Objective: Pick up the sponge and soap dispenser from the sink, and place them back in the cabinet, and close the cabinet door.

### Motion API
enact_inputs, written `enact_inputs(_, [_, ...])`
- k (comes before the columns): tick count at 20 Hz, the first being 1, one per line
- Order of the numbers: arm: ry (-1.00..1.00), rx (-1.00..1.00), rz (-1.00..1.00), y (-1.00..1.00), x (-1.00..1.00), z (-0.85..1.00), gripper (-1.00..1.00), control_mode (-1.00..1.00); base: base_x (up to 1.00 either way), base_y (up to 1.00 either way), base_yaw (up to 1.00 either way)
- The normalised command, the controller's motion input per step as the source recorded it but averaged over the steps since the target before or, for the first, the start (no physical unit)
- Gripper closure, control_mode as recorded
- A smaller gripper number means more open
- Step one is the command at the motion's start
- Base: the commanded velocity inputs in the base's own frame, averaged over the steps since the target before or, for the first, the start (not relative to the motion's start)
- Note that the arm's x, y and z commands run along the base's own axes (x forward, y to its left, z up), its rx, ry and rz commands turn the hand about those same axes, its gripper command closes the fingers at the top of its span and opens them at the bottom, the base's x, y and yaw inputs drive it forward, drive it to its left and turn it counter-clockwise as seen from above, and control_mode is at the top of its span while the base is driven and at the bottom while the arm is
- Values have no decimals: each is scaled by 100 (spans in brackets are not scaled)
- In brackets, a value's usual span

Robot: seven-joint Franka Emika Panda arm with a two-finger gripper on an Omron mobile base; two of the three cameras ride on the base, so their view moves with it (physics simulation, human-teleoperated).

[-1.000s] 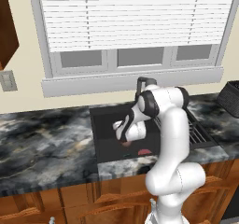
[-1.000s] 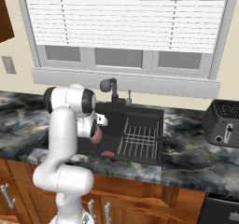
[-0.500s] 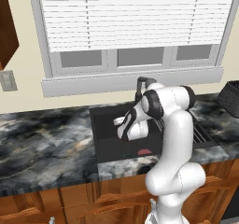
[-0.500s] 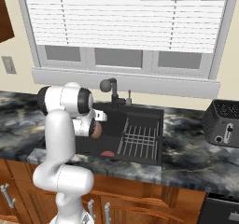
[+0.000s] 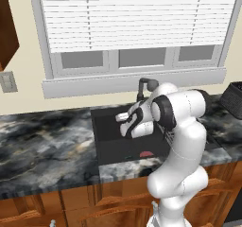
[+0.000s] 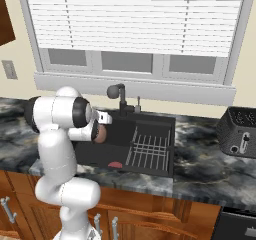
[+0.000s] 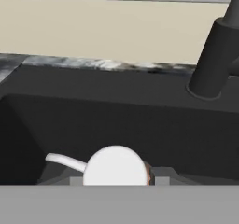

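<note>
The end effector (image 6: 101, 129) hangs over the left half of the sink (image 6: 150, 121), closed narrow on the soap dispenser (image 6: 100, 134); in the right base view the orange-brown bottle shows just under the white hand, lifted clear of the basin floor. In the hand view the bottle's white pump top (image 7: 115, 166) sits at 6 o'clock between the finger tips, its thin spout pointing toward 9 o'clock, with a sliver of brown at its right edge.

The sponge (image 6: 115, 164) lies flat on the black basin floor, near the front wall, at about 5 o'clock from the held bottle and well apart from it. In the left base view it (image 5: 146, 153) shows as a red patch just left of the arm's white column.

The wire rack (image 6: 148, 150) fills the right half of the sink, at 3 o'clock from the sponge. The dark faucet (image 6: 119, 95) rises at the back rim, at 12 o'clock from the end effector.

A toaster (image 6: 240, 131) stands on the marbled counter (image 6: 200, 159), far at 3 o'clock from the sink. A corner of the brown cabinet (image 5: 8, 30) shows at 10 o'clock in the left base view
</note>
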Motion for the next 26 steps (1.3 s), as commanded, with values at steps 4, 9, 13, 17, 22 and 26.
enact_inputs(4, [0, 0, 0, 0, -42, 51, 100, -100, 0, 0, 0])
enact_inputs(9, [2, 0, 0, 0, -40, 58, 100, -100, 0, 0, 0])
enact_inputs(13, [5, 0, 0, 0, -35, 67, 100, -100, 0, 0, 0])
enact_inputs(17, [7, 0, 0, 0, -36, 62, 100, -100, 0, 0, 0])
enact_inputs(22, [7, 0, 0, 0, -27, 61, 100, -100, 0, 0, 0])
enact_inputs(26, [3, 0, 0, 0, -35, 45, 100, -100, 0, 0, 0])
